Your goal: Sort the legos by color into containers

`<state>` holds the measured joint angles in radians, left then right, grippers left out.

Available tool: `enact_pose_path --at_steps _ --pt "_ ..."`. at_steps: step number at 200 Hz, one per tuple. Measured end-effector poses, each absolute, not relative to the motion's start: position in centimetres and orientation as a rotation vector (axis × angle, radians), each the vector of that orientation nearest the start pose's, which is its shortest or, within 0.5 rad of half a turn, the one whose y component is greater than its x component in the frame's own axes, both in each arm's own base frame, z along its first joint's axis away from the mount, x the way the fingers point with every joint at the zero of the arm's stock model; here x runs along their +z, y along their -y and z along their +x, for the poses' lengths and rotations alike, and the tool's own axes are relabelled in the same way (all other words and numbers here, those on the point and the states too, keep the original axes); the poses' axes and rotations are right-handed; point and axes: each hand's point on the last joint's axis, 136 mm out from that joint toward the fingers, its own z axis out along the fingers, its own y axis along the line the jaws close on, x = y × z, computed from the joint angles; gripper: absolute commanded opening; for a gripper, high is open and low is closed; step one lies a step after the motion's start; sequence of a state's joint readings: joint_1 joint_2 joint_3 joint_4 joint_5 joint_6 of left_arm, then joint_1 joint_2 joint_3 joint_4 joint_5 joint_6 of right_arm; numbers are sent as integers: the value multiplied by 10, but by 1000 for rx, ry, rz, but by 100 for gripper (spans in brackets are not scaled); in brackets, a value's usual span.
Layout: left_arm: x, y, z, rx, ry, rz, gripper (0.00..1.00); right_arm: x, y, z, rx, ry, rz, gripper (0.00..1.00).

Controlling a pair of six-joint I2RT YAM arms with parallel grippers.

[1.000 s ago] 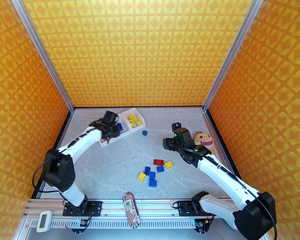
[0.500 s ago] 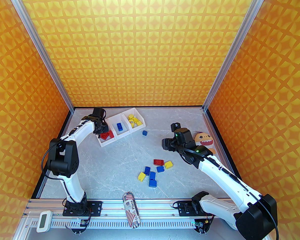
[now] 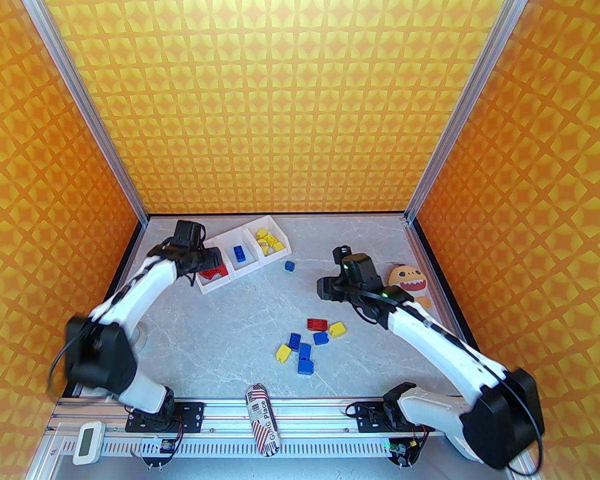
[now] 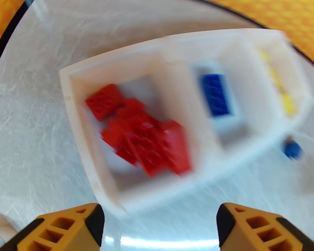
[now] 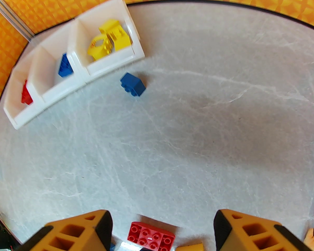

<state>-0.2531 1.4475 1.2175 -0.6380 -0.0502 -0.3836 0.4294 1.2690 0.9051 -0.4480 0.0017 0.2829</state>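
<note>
The containers [image 3: 208, 288] stand at the back left as one white row of three bins. Red legos [image 3: 215, 272] [image 4: 144, 135] fill the left bin. One blue brick [image 3: 238, 253] [image 4: 217, 95] lies in the middle bin, and yellow ones [image 3: 269, 241] [image 5: 110, 39] in the right bin. My left gripper [image 3: 211, 260] [image 4: 159, 226] hovers open and empty by the red bin. A loose blue brick [image 3: 290, 266] [image 5: 132, 84] lies next to the tray. Several mixed bricks [image 3: 307, 343] sit mid-table. My right gripper [image 3: 325, 288] [image 5: 162, 229] is open above a red brick [image 5: 150, 237].
An orange plush monster [image 3: 411, 280] leans at the right edge, just behind the right arm. A printed roll [image 3: 263, 418] and a white timer [image 3: 87, 443] lie on the front rail. Orange patterned walls close in three sides.
My left gripper has opened and swung left from over the bins to the red bin's end, uncovering the red bricks. The right arm has shifted slightly left.
</note>
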Motion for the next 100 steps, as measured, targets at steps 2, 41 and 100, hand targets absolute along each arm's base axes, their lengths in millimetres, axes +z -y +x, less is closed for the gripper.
enact_pose_path --at_steps 2,41,100 --pt "194 94 385 -230 -2436 -173 76 155 -151 330 334 -2404 -177 71" --pt "210 130 337 -329 -2383 -25 76 151 -166 357 336 -2394 -223 72" --pt "214 171 270 -500 -2328 163 79 123 -199 412 348 -2411 -318 70"
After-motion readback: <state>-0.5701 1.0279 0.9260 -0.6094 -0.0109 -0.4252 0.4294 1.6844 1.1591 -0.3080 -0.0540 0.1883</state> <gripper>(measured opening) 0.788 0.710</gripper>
